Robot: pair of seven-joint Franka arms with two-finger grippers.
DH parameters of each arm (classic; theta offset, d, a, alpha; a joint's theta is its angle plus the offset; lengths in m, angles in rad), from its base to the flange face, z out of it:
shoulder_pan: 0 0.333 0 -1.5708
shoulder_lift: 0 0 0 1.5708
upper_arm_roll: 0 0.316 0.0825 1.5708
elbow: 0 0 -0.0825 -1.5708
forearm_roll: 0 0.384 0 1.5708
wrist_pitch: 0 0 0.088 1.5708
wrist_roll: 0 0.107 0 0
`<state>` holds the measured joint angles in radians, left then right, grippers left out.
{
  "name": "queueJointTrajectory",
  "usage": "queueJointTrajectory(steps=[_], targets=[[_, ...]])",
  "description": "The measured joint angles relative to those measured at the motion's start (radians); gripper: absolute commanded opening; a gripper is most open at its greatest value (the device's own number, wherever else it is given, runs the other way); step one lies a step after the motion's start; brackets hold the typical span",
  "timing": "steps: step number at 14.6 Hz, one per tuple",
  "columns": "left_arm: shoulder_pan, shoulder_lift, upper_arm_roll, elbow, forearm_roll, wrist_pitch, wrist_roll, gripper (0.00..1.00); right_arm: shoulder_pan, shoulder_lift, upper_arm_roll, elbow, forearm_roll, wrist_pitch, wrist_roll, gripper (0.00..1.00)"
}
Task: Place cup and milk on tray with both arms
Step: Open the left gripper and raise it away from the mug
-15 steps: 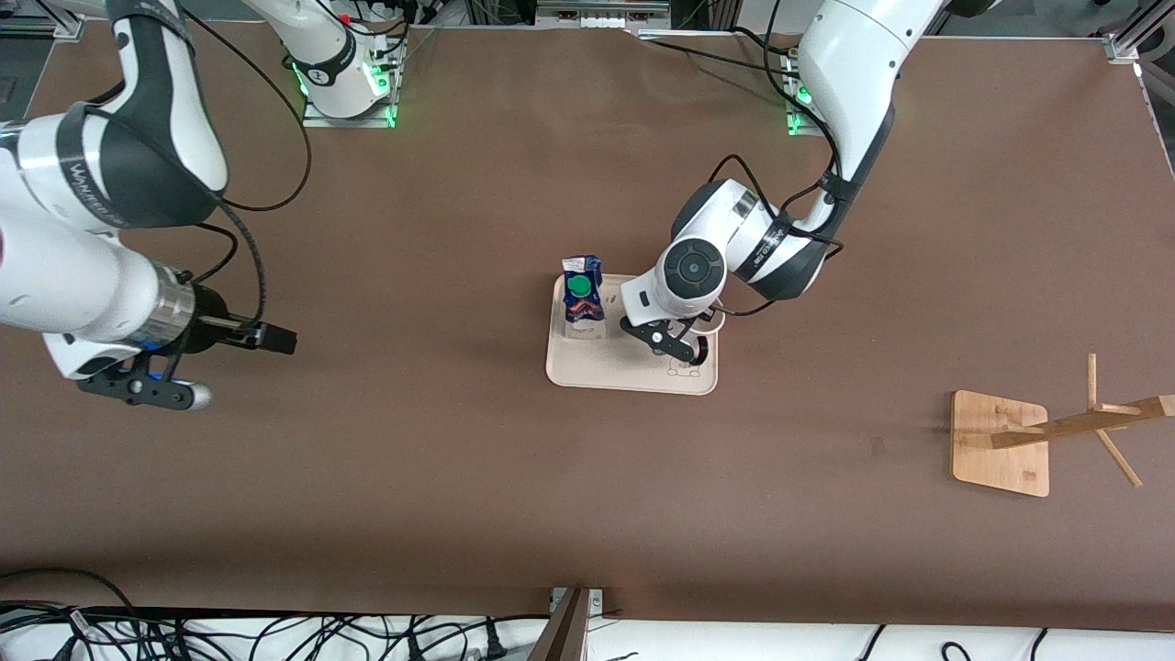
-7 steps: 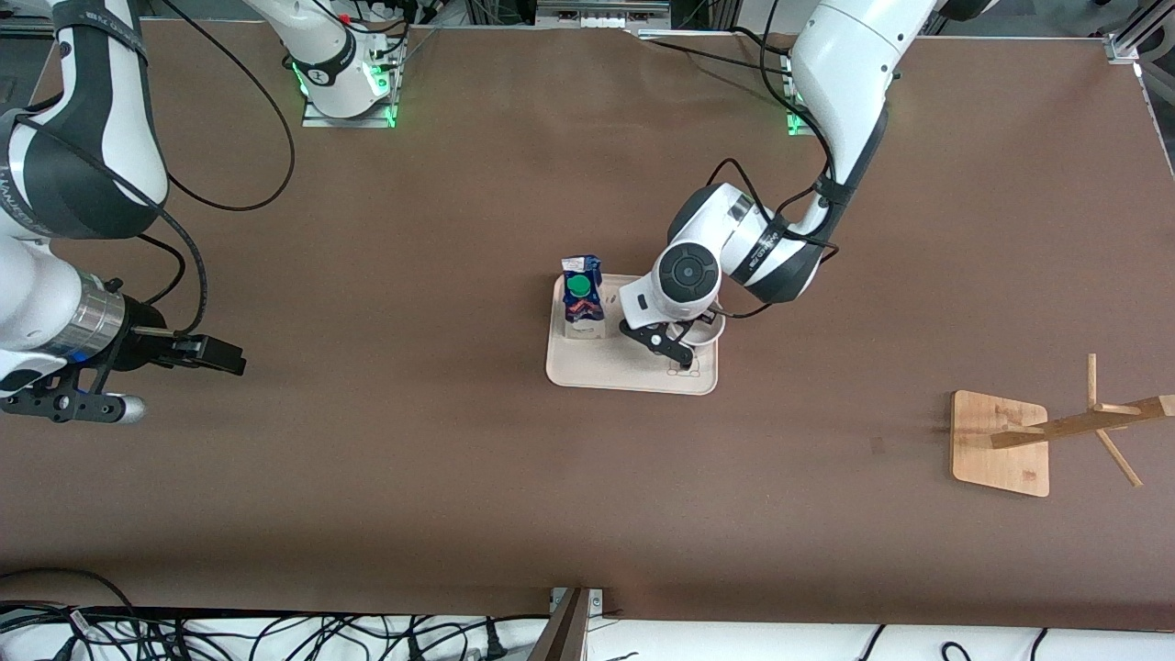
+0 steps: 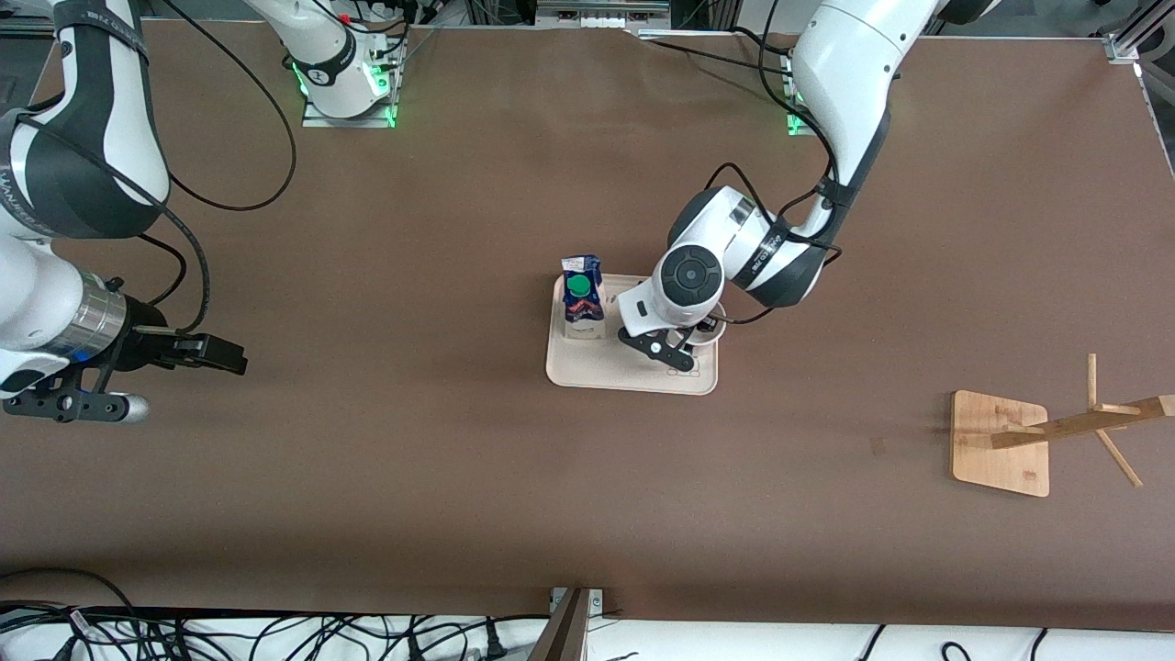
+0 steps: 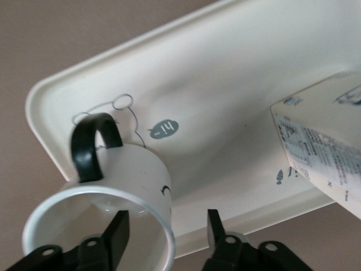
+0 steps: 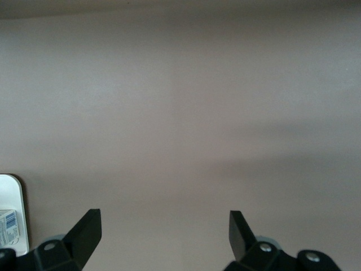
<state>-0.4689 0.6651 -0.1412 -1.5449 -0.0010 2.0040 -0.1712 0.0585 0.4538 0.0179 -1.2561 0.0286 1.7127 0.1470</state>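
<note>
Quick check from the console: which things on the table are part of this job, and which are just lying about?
Job:
- cup, on the tray, left end effector open astride its wall
- milk, upright on the tray
- tray, mid-table
- right end effector, open, waiting over bare table at its arm's end

Lying about:
- wooden rack, toward the left arm's end
- cables, along the nearest edge

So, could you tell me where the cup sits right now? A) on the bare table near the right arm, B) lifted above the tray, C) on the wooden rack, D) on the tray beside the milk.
D: the cup stands on the tray with the milk, and the left gripper has open fingers straddling its rim.
</note>
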Motion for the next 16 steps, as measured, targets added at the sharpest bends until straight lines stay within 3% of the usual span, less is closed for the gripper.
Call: queueJointTrajectory(steps=[4,8,13,16], targets=[[0.043,-0.100,0.037,0.019,-0.001,-0.079,-0.005,1.00,-0.003,-0.019,-0.021,0.003,-0.045,-0.038,0.000,1.00],[0.196,-0.270,0.049,0.024,-0.001,-0.111,-0.003,1.00,-0.018,-0.079,-0.034,0.011,-0.062,-0.111,-0.002,1.00],[0.353,-0.493,0.062,0.007,-0.001,-0.277,0.000,1.00,-0.035,-0.156,-0.036,-0.088,-0.084,-0.133,-0.002,1.00],[0.370,-0.590,0.129,-0.034,-0.001,-0.300,-0.001,1.00,-0.034,-0.167,-0.030,-0.111,-0.086,-0.134,-0.002,1.00]])
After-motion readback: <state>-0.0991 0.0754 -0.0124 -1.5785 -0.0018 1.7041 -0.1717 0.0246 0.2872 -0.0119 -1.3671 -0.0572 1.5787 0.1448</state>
